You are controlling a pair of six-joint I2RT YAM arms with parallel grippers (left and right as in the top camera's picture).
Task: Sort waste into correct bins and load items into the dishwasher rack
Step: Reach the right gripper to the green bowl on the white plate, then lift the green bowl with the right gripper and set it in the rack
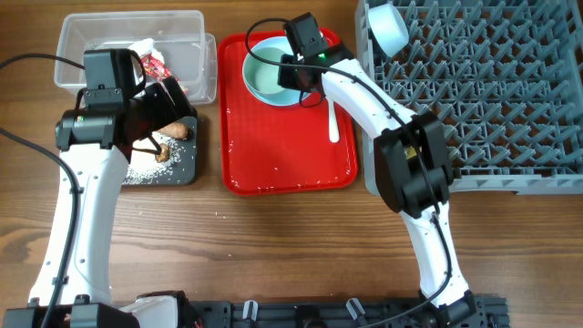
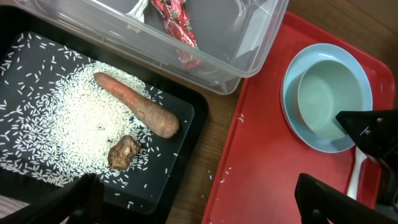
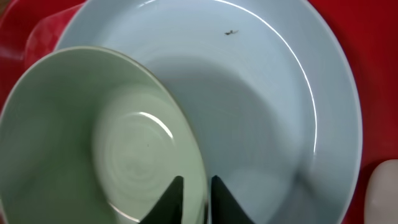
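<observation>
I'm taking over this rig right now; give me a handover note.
Left tool open, empty, near the shallow black tray holding white rice grains, orange carrot stick and brown lump.
Right tool shut on the rim of a small pale bowl sitting on the round light-blue plate on the flat red tray.
Done: red-and-white wrapper in clear plastic tub; second pale bowl in grey pegged rack.
Left: that bowl, plate, white plastic spoon.

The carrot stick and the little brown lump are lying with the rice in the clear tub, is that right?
Not quite. The carrot stick and the brown lump are lying with the rice in the black tray, not the clear tub, which holds only the wrapper. The left wrist view shows it.
</observation>
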